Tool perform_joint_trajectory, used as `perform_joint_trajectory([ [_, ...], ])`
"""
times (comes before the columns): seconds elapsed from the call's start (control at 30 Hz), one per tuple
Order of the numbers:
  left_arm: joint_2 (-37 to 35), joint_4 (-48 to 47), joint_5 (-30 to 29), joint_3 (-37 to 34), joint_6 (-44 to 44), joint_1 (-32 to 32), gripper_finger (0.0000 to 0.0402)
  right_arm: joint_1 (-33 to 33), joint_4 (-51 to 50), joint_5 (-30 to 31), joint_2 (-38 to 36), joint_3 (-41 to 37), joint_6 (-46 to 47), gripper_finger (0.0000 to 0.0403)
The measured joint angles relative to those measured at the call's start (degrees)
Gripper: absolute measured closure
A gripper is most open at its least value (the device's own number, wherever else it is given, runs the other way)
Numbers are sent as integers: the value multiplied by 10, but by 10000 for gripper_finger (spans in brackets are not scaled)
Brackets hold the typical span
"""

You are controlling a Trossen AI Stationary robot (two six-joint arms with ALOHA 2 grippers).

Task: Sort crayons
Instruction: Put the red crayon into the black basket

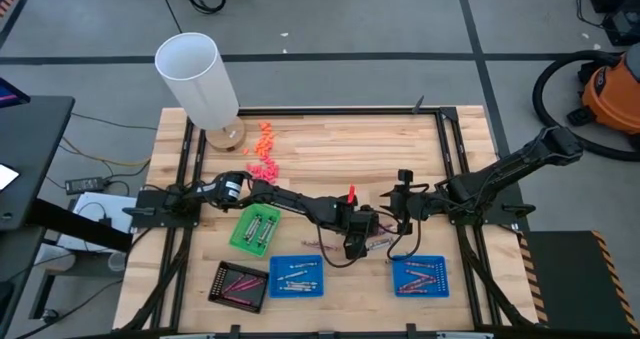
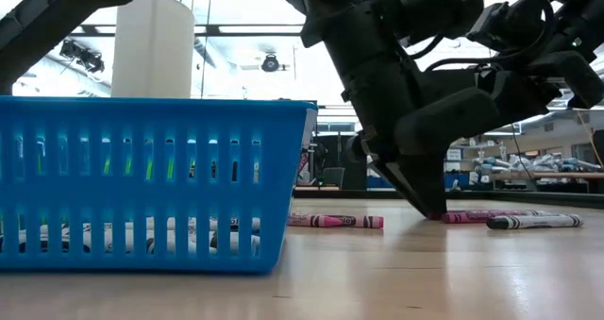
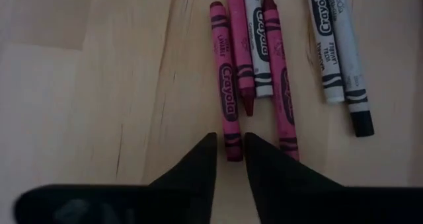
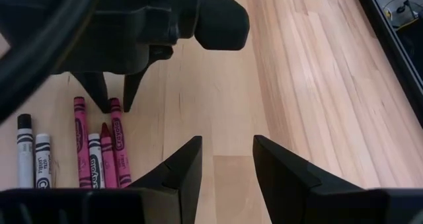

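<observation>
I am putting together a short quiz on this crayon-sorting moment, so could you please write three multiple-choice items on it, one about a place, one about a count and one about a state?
1. Where is the left gripper?
A. Down at the loose crayons on the table
B. Inside the green tray
C. Beside the white cylinder

2. How many blue trays are on the table?
A. One
B. Two
C. Four

3. How do the right gripper fingers stand?
A. Shut on a crayon
B. Open with nothing between them
C. Shut on a tray

Answers: 1 A, its fingertips straddle the end of a pink crayon in the left wrist view. 2 B, the high view shows two. 3 B, bare wood shows between the fingers in the right wrist view.
</observation>
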Motion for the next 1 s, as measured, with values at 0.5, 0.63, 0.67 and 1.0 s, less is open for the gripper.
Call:
perform_joint_trajectory([
  [0.5, -18, -69, -35, -4, -20, 7, 391, 0, 1, 0, 0, 0, 3, 258],
  [0.63, -46, -129, -76, -6, -29, 6, 391, 0, 2, 0, 0, 0, 6, 258],
  [0.67, -56, -142, -85, -6, -35, 5, 391, 0, 2, 0, 0, 0, 6, 258],
  [1.0, -110, -255, -149, -3, -102, -56, 391, 0, 15, -1, 0, 0, 19, 258],
])
